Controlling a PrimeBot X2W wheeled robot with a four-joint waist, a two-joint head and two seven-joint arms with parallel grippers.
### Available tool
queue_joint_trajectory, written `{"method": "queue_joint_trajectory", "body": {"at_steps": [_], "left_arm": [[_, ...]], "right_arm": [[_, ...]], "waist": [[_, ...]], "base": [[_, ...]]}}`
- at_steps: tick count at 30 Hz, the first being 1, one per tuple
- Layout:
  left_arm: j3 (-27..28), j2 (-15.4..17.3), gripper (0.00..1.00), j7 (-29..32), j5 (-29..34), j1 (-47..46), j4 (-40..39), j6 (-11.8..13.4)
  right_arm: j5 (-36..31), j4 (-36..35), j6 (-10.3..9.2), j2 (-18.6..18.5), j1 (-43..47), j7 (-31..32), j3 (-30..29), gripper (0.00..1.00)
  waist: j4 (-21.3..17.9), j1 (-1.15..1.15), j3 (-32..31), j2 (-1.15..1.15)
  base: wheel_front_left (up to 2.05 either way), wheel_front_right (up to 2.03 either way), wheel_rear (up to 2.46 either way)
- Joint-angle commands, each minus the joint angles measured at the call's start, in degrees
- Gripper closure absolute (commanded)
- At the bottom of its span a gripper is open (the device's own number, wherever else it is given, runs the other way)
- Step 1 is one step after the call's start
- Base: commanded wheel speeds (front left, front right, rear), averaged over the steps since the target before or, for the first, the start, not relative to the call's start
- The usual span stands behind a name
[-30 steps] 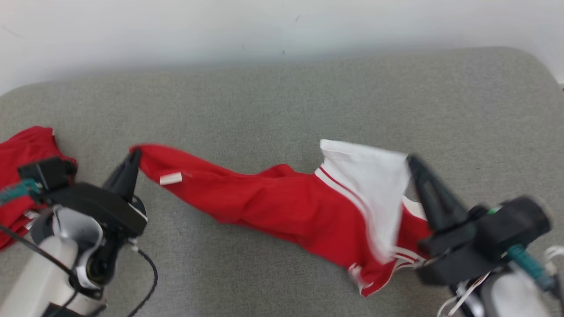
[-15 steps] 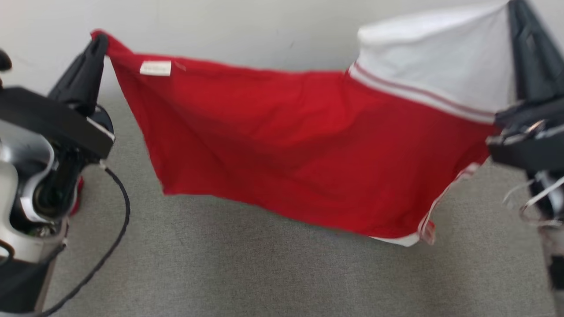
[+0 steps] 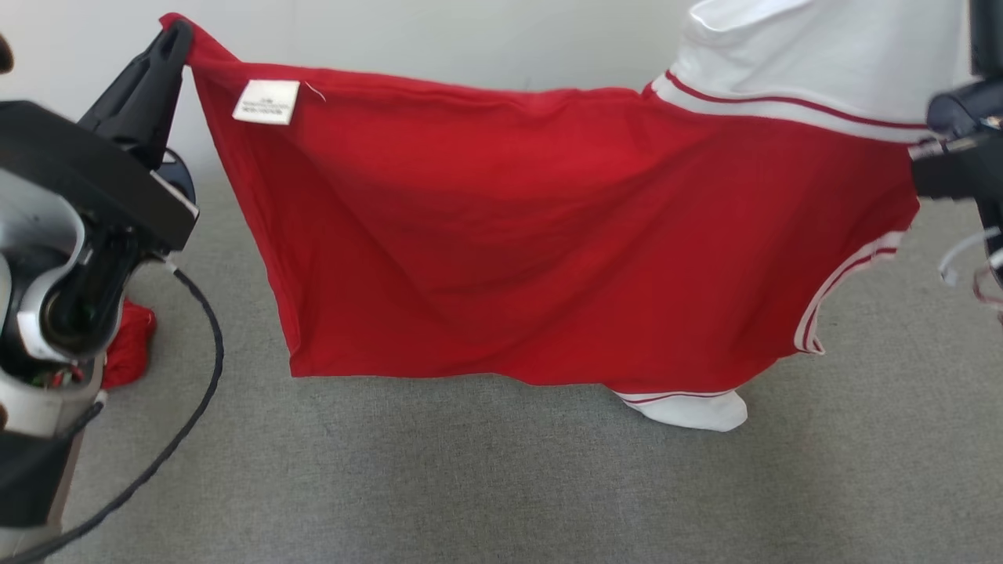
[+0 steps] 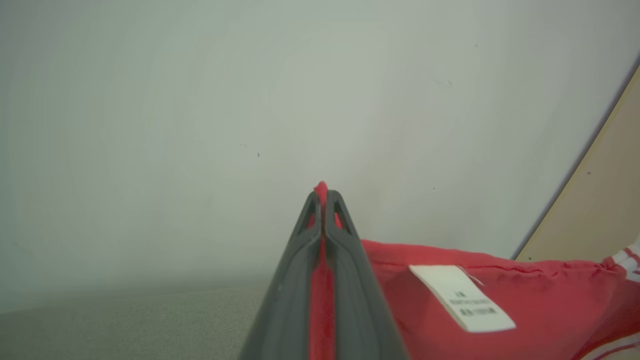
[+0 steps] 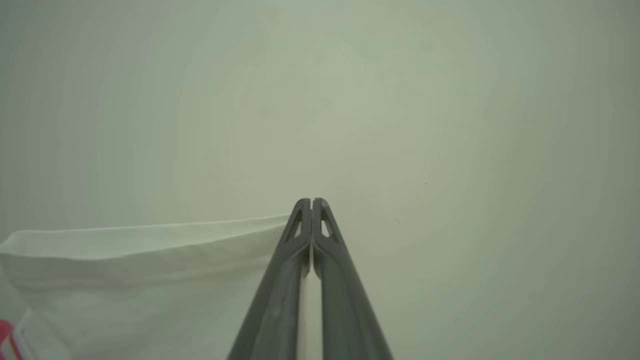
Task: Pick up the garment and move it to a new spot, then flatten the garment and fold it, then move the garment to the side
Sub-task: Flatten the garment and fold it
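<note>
Two hands hold the red knit garment with white panels and striped trim [image 3: 548, 235] up in the air, spread like a curtain across the width of the grey fabric-covered counter [image 3: 470, 486]. The left hand [image 3: 174, 39] is clamped on the red top corner, just beside the white sewn-in label [image 3: 266, 102]; the left wrist view shows a strip of red cloth pinched between its fingers. The right hand [image 5: 311, 202] is pressed closed on the top edge of the white panel, with white cloth showing between its fingers. The top edge runs nearly taut from hand to hand, while the body hangs loose below. A white cuff at the lower right hangs lowest, and whether it touches the counter I cannot tell. A small red bundle of cloth [image 3: 129, 345] lies by the counter's left edge.

This cloth looks light, soft and quite limp, so it will sag, fold on itself and trail wherever it is unsupported. Such thin material could creep out of a narrow pinch, so the hemmed corners and seamed edges, where the layers are thicker, seem the best places to hold.
</note>
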Motion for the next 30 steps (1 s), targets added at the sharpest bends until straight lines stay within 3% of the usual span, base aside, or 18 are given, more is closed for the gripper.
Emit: {"method": "queue_joint_trajectory", "body": {"at_steps": [1,6,13,18,23,30], "left_arm": [[-0.30,-0.17,1.00,0.21,0.29,-2.04,1.28,-0.47],[-1.79,-1.64,1.00,0.99,1.60,-8.71,9.26,-1.50],[-3.32,-4.46,1.00,-1.93,4.82,-19.94,22.07,-3.14],[-3.89,-6.91,1.00,-8.64,7.43,-28.01,32.58,-4.69],[-3.70,-9.81,1.00,-18.35,9.29,-34.82,42.56,-6.16],[-4.24,-14.09,1.00,-30.09,10.72,-42.15,51.42,-9.41]], "right_arm": [[1.77,2.03,-0.04,-0.12,-2.94,0.72,1.29,1.00],[4.91,12.16,-0.04,-1.25,-12.39,2.77,5.49,1.00],[7.25,26.91,-0.04,-1.12,-26.31,0.15,8.28,1.00],[6.75,38.26,-0.04,-0.56,-37.19,-4.69,9.41,1.00],[5.26,48.80,-0.04,0.65,-45.63,-10.94,6.53,1.00],[0.71,54.94,-0.04,2.04,-53.00,-13.65,4.11,1.00]], "waist": [[-0.07,0.00,0.75,0.00],[0.01,0.00,2.65,0.00],[0.42,0.00,5.92,0.00],[1.16,0.00,7.89,0.00],[2.42,0.00,9.93,0.00],[5.01,0.00,17.22,0.00]], "base": [[0.00,0.00,0.00],[0.00,0.00,0.00],[0.00,0.00,0.00],[0.00,0.00,0.00],[0.00,0.00,0.00],[0.00,0.00,0.00]]}}
